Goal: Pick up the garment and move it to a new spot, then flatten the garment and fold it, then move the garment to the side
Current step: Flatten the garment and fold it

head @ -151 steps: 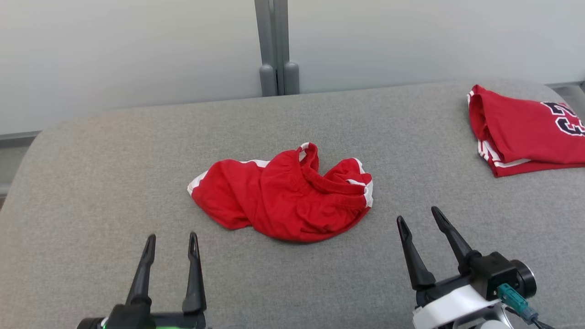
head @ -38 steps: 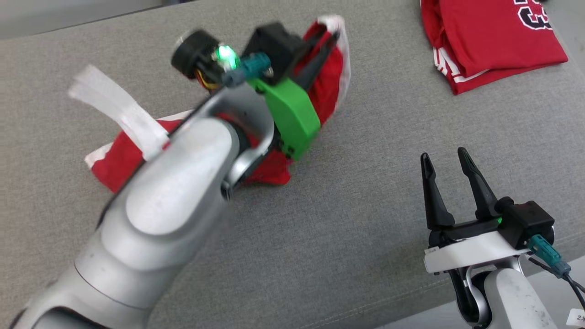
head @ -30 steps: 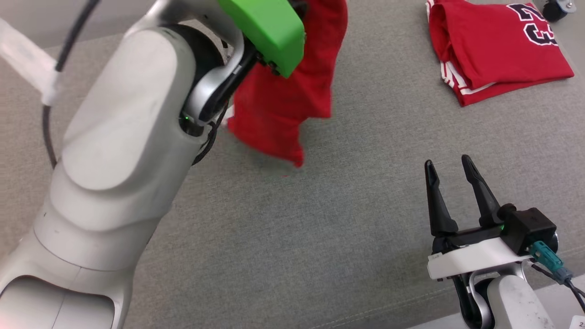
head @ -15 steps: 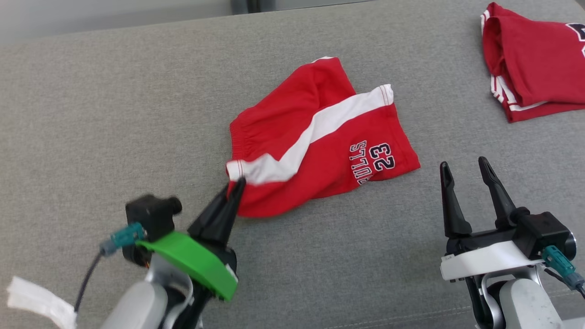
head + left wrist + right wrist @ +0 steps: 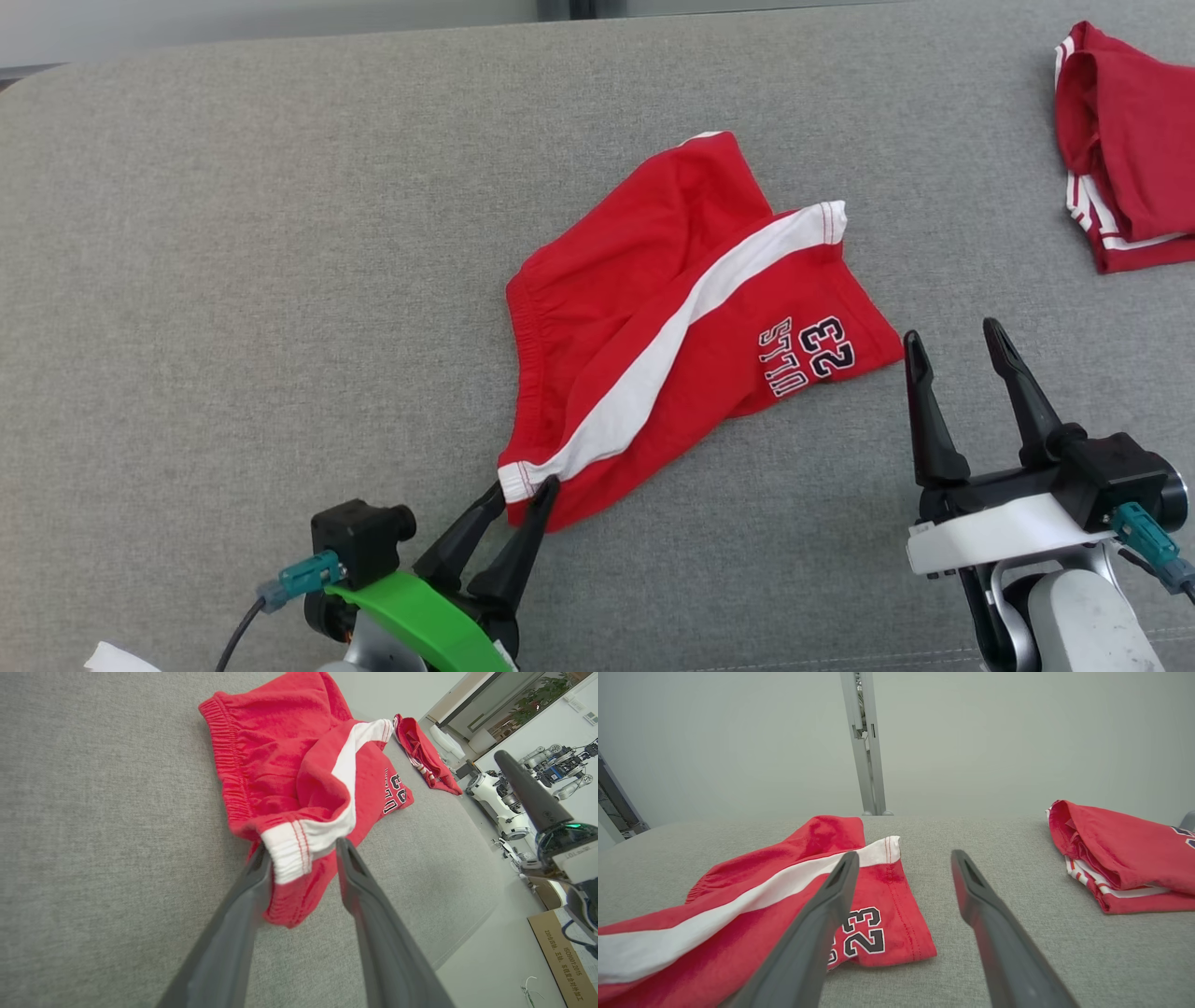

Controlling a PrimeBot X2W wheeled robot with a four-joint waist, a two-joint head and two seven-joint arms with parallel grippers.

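The garment [image 5: 653, 280] is a pair of red shorts with a white side stripe and a "23" print, lying spread on the grey cushion [image 5: 233, 233]. My left gripper [image 5: 526, 487] is at the near end of the waistband. In the left wrist view its jaws [image 5: 301, 847] stand apart, with the white stripe corner of the garment [image 5: 266, 746] lying loosely between them. My right gripper [image 5: 950, 331] hovers open and empty just right of the printed leg. Through the right gripper [image 5: 904, 855] I see the garment [image 5: 822, 835] to the left.
A second red garment [image 5: 1130, 149], folded, lies at the far right of the cushion and appears in the right wrist view [image 5: 1125, 849]. Bare grey cushion stretches to the left and in front. The cushion's near edge lies just behind both grippers.
The left gripper drew the waistband corner toward the near edge, stretching the shorts out, and its jaws went from open to partly closed. The head camera shifted slightly. The right gripper moved sideways and a little lower.
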